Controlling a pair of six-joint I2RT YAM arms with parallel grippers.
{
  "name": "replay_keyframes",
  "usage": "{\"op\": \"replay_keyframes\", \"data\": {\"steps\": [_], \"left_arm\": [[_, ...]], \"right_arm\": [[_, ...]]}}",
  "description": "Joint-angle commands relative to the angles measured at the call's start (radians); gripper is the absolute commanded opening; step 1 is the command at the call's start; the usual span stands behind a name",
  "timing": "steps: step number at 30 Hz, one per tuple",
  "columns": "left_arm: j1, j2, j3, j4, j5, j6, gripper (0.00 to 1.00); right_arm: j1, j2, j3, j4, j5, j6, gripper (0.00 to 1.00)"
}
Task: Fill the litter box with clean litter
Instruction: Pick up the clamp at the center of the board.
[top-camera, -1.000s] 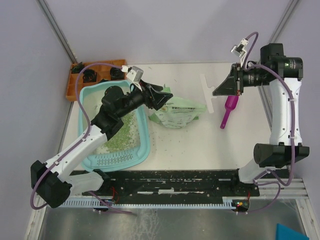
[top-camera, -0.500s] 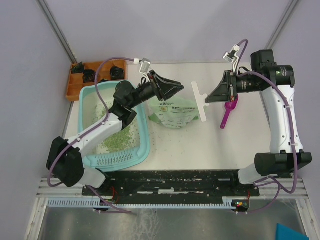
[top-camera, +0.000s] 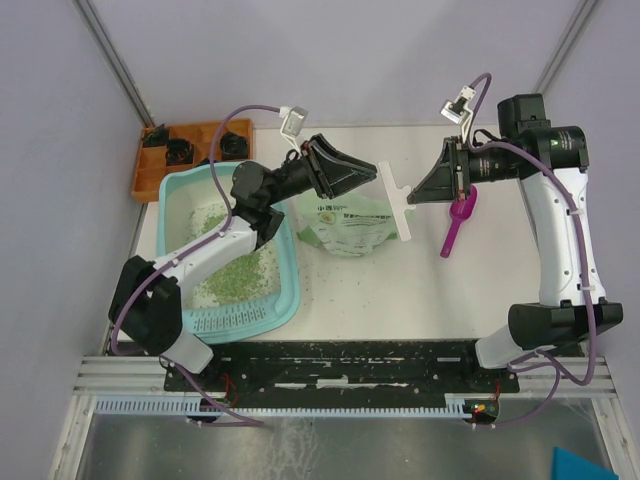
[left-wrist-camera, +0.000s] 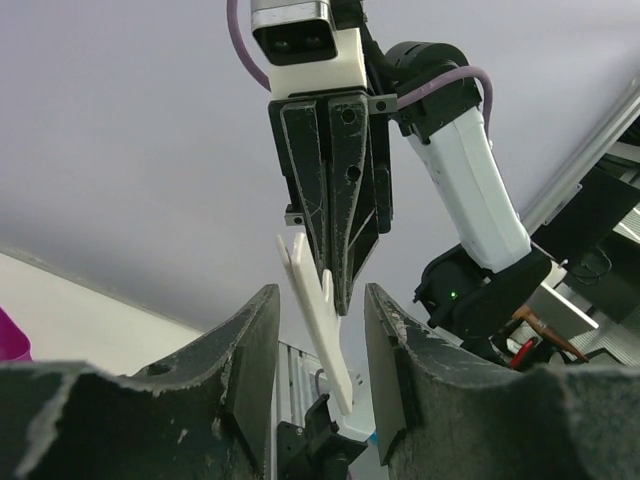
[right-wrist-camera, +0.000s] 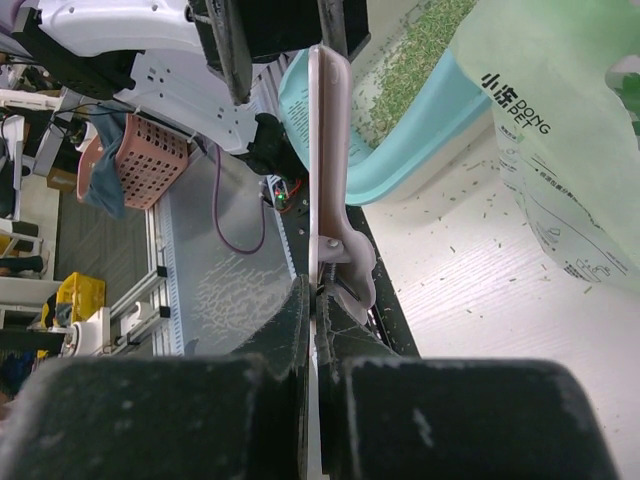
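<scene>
Lavender-walled cell with a white counter (top-camera: 400, 290). The litter box (top-camera: 232, 320) sits at its left with litter (top-camera: 235, 280) spread over part of its floor, the bag (top-camera: 350, 228) lies just beside it, and a scoop (top-camera: 455, 228) lies well to the right. Above the bag, the right gripper (top-camera: 418, 192) is clenched on one end of a white clip (top-camera: 398, 205), while the left gripper (top-camera: 372, 172) is just short of the clip's other side with jaws parted, not visibly touching it. Likely hazard: a mistimed handover. If the right gripper lets go before the left clamps, the clip probably drops onto the bag or counter. A clamp at the very tip could let it pivot free. The left forearm, crossing the box, could nudge its rim and scatter litter.
</scene>
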Motion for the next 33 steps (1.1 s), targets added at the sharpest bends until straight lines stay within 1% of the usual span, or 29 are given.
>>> {"op": "replay_keyframes", "data": {"steps": [1, 11, 16, 22, 26, 33], "left_arm": [[-0.006, -0.017, 0.029, 0.06, 0.031, -0.056, 0.46], [-0.027, 0.035, 0.051, 0.058, 0.005, -0.06, 0.45], [-0.028, 0.044, 0.056, 0.033, -0.005, -0.046, 0.47], [-0.028, 0.055, 0.061, 0.025, -0.014, -0.042, 0.46], [-0.029, 0.063, 0.068, 0.026, -0.019, -0.041, 0.4], [-0.03, 0.069, 0.073, 0.033, -0.016, -0.04, 0.23]], "right_arm": [[0.008, 0.013, 0.048, 0.001, -0.004, -0.019, 0.02], [0.018, 0.011, 0.048, 0.002, -0.008, -0.02, 0.02], [0.02, 0.002, 0.047, 0.002, -0.002, -0.019, 0.02], [0.02, -0.006, 0.036, 0.004, 0.004, -0.02, 0.02], [0.021, -0.003, 0.029, 0.006, 0.006, -0.019, 0.02], [0.021, 0.0, 0.03, 0.007, 0.009, -0.018, 0.02]]}}
